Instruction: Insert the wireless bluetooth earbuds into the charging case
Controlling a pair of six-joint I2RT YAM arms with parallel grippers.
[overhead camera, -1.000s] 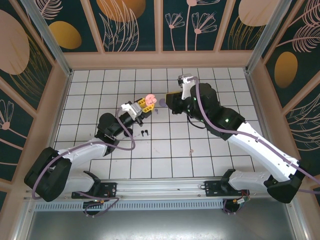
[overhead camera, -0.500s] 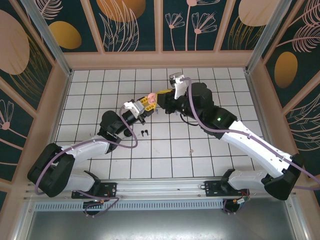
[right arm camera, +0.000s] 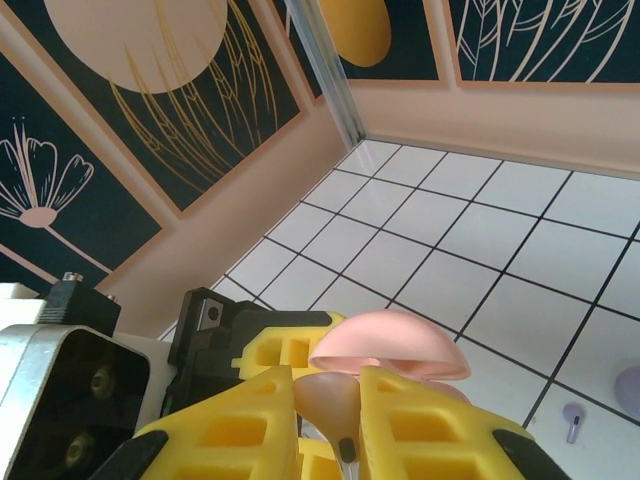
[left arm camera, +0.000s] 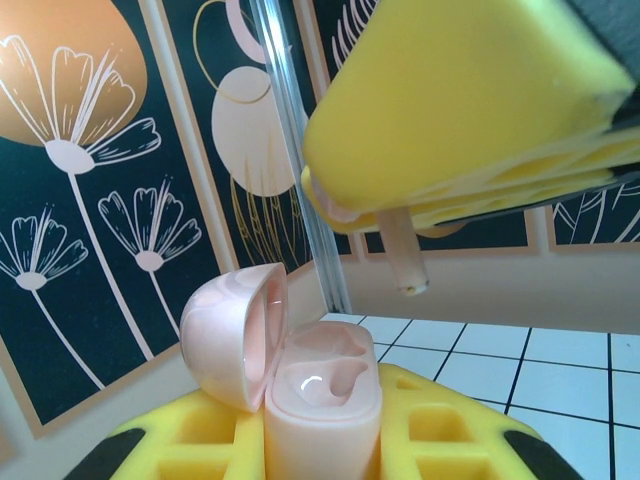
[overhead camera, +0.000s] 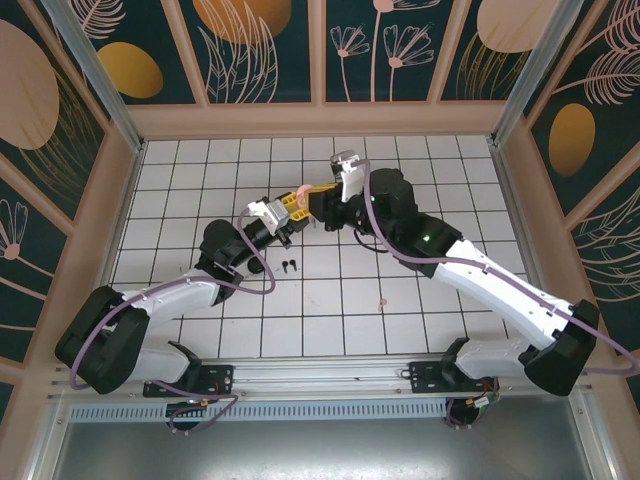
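My left gripper (overhead camera: 289,208) is shut on a pale pink charging case (left arm camera: 322,400), held upright between its yellow pads with the lid (left arm camera: 235,335) swung open to the left. Both sockets of the case look empty. My right gripper (overhead camera: 318,200) is shut on a pale pink earbud (right arm camera: 345,405). The earbud's stem (left arm camera: 402,250) points down, a short gap above and slightly right of the open case. In the right wrist view the case lid (right arm camera: 390,347) lies just beyond the earbud. Two black earbuds (overhead camera: 289,266) lie on the tiles near the left arm.
A lilac earbud (right arm camera: 573,417) lies on the white tiles beside a lilac case edge (right arm camera: 632,392). A tiny pale object (overhead camera: 381,299) sits on the tiles mid-table. Wooden walls (overhead camera: 320,120) enclose the gridded floor on three sides.
My right gripper has swung left with the pink earbud until it hangs over the case. The left gripper has stayed nearly in place, still holding the case.
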